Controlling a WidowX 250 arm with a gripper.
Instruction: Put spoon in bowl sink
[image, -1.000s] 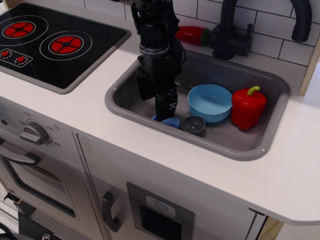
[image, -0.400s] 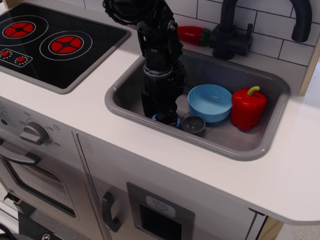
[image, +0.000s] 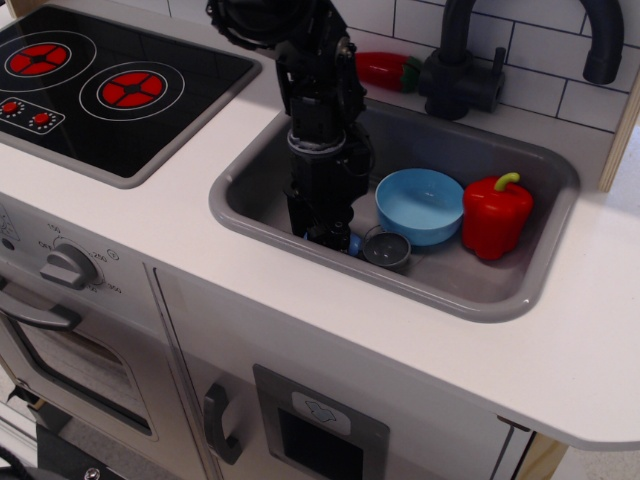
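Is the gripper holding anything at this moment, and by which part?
It cannot be told for sure. The gripper is down over the spoon's blue handle on the sink floor, hiding most of it; the jaws' closure is not visible.

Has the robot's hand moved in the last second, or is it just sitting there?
Yes. The hand has dropped lower into the sink, closer to its near rim, and now covers most of the spoon's blue handle.

The black robot arm comes down from 12 o'clock, standing almost straight up. Its gripper (image: 328, 237) points down, fingers hidden low.
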